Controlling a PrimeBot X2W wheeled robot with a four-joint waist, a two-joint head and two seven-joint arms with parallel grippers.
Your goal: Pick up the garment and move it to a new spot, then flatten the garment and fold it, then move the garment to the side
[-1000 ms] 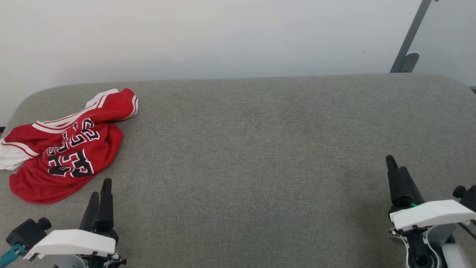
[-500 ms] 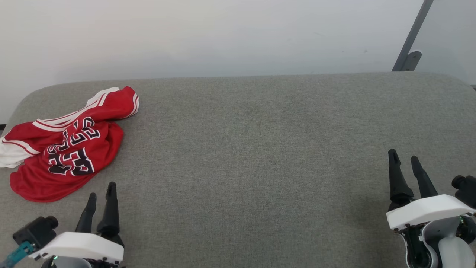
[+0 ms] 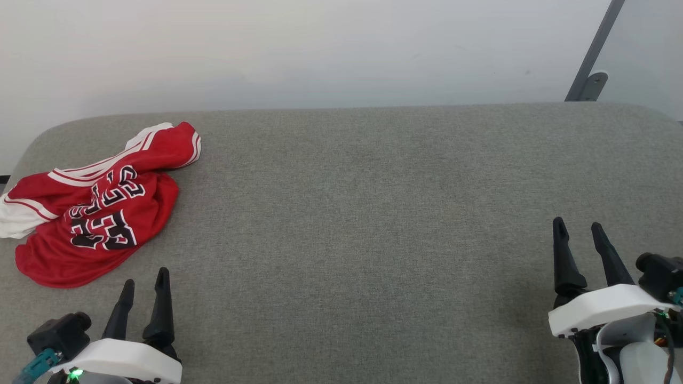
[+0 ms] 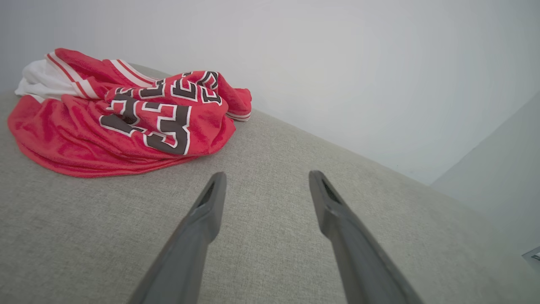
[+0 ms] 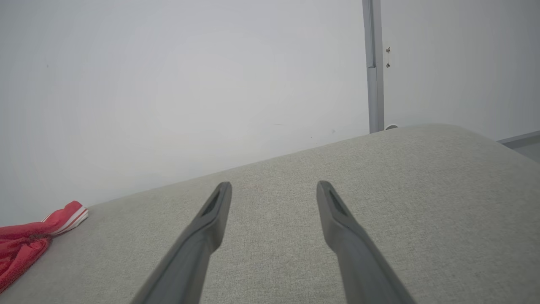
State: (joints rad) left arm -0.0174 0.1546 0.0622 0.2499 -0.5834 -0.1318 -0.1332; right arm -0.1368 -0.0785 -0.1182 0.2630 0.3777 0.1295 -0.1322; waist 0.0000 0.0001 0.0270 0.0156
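The crumpled red black-lettered jersey [image 3: 90, 213] lay ungrasped at the frame's left; left gripper [image 3: 145, 277] and right gripper [image 3: 577, 224] gaped empty, every step pending.

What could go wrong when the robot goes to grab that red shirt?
1. The garment lies crumpled in folds, so the open left gripper might pinch several layers and lift a tangled bunch.
2. It sits near the left edge of the grey padded surface; a nudge could push it off.
3. The open right gripper is far across, so helping means a long reach.
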